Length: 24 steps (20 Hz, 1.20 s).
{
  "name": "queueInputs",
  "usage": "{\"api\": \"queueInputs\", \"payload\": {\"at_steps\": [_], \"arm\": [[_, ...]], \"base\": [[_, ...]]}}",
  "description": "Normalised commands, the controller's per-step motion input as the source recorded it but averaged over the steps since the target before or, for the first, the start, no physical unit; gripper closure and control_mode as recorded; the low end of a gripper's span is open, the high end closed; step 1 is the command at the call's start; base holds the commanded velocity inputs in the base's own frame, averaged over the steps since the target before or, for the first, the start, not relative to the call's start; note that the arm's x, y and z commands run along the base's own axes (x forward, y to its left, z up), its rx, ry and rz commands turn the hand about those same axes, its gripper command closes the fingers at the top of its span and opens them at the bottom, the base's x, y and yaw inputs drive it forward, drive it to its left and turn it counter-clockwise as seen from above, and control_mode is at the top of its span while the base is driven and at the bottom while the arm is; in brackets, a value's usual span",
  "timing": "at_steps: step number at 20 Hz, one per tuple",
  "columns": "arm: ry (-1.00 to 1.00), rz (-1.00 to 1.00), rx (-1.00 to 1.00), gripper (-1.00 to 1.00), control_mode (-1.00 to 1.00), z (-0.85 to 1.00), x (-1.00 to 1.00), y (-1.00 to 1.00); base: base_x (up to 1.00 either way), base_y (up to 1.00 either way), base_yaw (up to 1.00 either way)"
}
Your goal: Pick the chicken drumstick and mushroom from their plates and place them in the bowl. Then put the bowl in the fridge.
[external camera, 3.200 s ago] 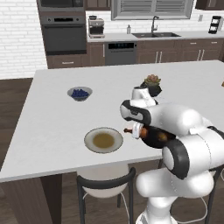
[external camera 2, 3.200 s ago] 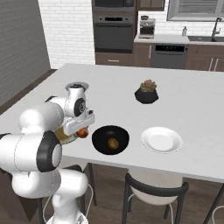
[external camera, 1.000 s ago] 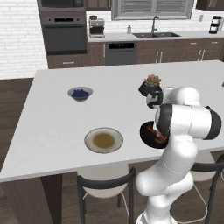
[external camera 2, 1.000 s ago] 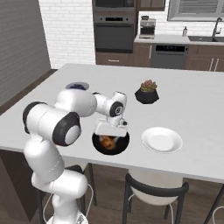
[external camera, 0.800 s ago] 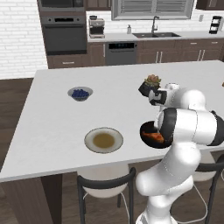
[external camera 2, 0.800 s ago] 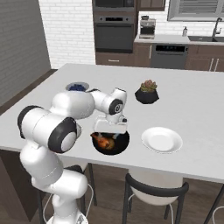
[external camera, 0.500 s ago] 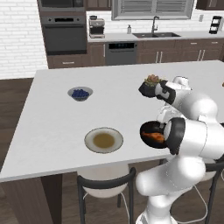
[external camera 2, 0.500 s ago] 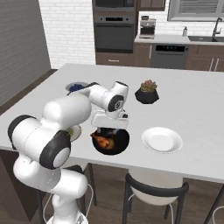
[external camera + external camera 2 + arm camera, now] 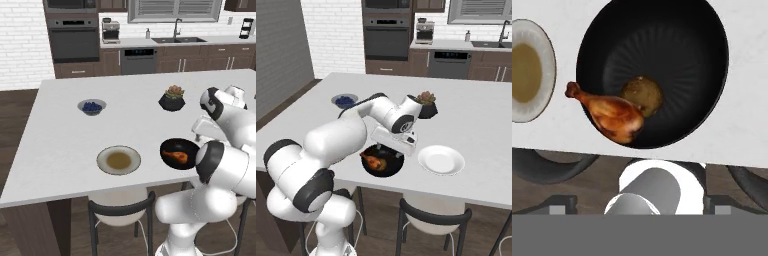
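While poised above the counter's near edge, gripper [image 9: 397, 141] fully spread, holding nothing. Directly below: black bowl [image 9: 677, 55], at that near edge. Inside: chicken drumstick [image 9: 612, 114], fat end low against the near wall, narrow bone end over the rim toward the beige plate [image 9: 118, 160]; mushroom [image 9: 642, 95] touching it, nearer centre. White plate [image 9: 441, 159] just beside the bowl, bare. Next, by judgement: descent onto the bowl rim. No legible labels or writing.

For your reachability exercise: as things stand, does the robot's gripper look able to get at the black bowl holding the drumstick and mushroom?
Probably yes. The open gripper hangs just above the black bowl, nothing between them. The drumstick overhangs one rim; the opposite rim looks bare.
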Motion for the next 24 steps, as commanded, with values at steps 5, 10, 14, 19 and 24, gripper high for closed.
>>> {"api": "queueInputs", "payload": {"at_steps": [5,10,14,19,24], "arm": [[0.09,-0.09,0.01,-1.00,-1.00,-0.21,0.00,-0.40],[0.08,-0.09,-0.01,-1.00,-1.00,-0.47,0.04,-0.17],[0.02,-0.07,0.00,-1.00,-1.00,-0.32,0.23,0.00],[0.03,-0.06,0.00,-1.00,-1.00,-0.35,0.25,-0.04],[0.03,-0.09,0.00,-1.00,-1.00,-0.24,0.17,-0.07]], "base": [[0.00,0.00,0.00],[0.00,0.00,0.00],[0.00,0.00,0.00],[0.00,0.00,0.00],[0.00,0.00,0.00]]}}
